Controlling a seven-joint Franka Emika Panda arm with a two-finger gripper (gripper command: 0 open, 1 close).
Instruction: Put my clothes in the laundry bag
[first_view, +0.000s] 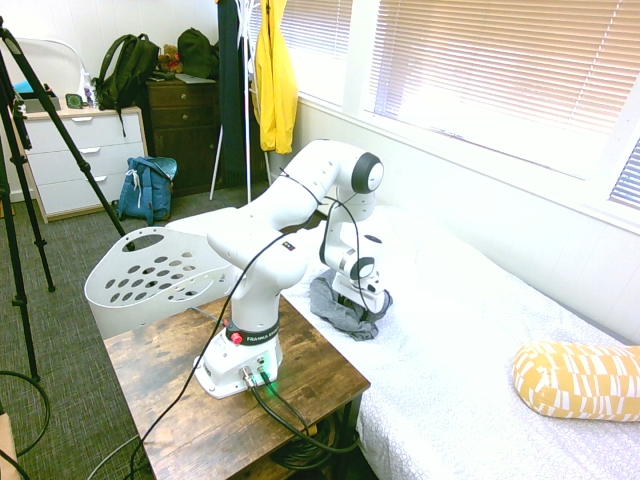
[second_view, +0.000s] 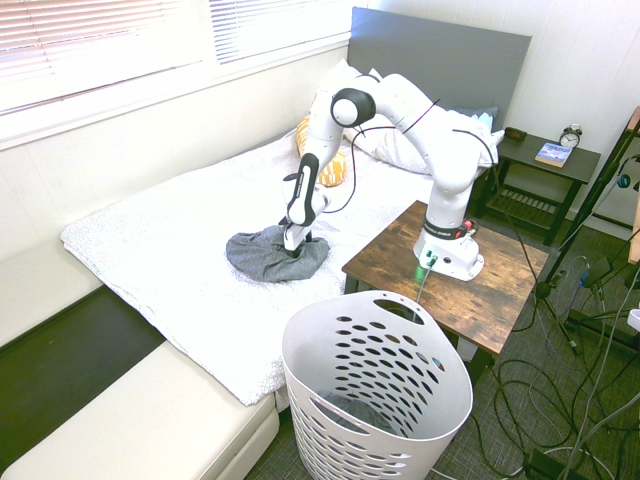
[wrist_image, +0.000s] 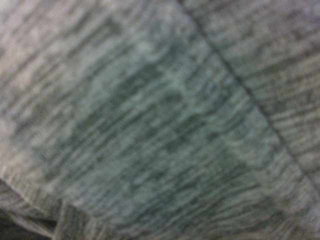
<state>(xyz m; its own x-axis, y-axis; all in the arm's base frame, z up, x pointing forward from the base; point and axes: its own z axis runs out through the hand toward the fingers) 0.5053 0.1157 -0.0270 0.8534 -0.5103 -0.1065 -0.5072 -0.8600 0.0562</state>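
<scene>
Open fingers pressed into the grey shirt (second_view: 268, 255) on the bed (second_view: 180, 240).
Wooden bench (second_view: 480, 285) stands beside it and the white laundry basket (second_view: 380, 400); yellow pillow (first_view: 580, 380) lies well apart.

Soft dark grey fabric garment (second_view: 265, 258): plain, heathered weave with fine streaks in wrist view (wrist_image: 160, 120). Large white plastic laundry basket (second_view: 375, 395): oval holes in rows. White textured bedspread (second_view: 160, 250). Yellow pillow (first_view: 580, 380): white dash pattern. Brown wooden worktop (second_view: 500, 285). Yellow jacket (first_view: 275, 80).
</scene>
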